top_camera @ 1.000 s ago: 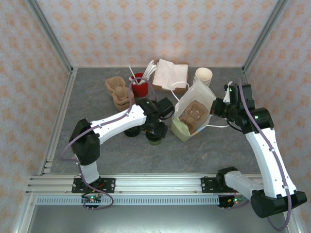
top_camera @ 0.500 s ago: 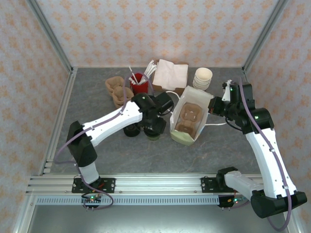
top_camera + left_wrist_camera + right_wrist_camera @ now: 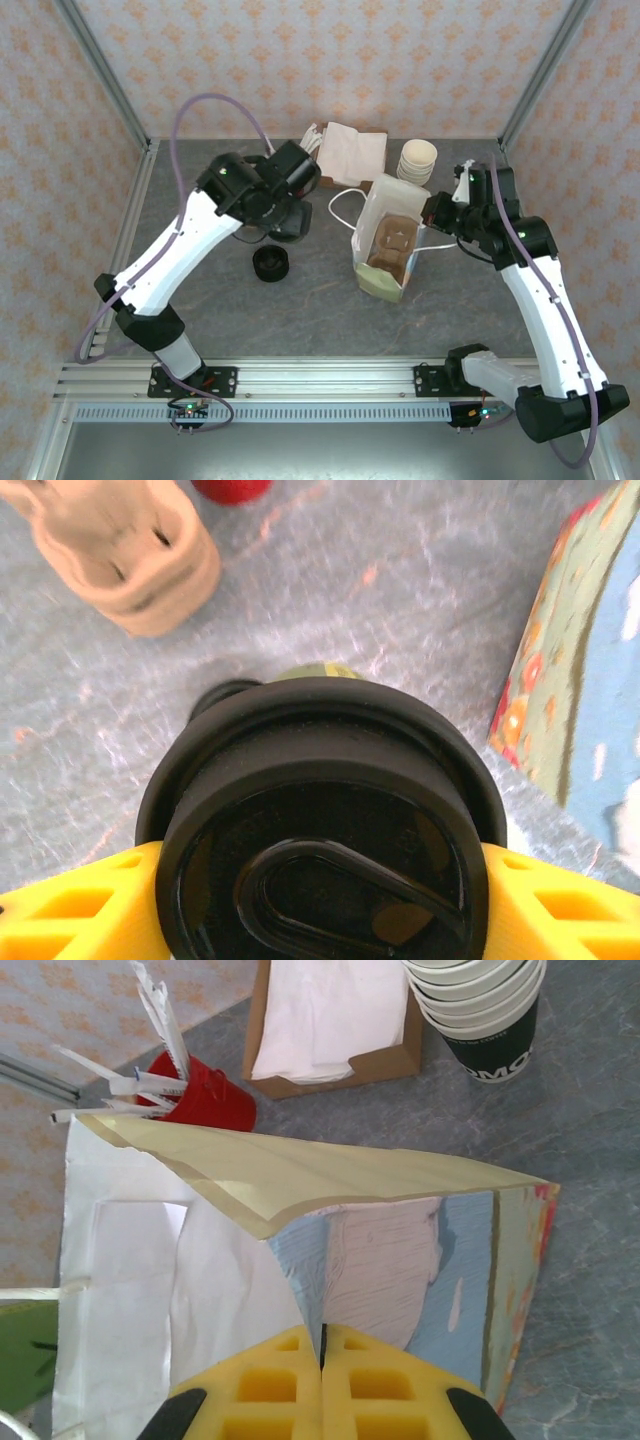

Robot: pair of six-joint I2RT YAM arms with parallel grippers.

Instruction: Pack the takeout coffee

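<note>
glossy plastic lid (image 3: 320,830), matt paper bag (image 3: 200,1280)

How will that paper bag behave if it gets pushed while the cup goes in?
Probably floppy: the paper bag has a rim that creases and folds over where the right claw pinches it. It is likely light and easy to slide or tip, though the cup carrier inside may steady its base.
</note>
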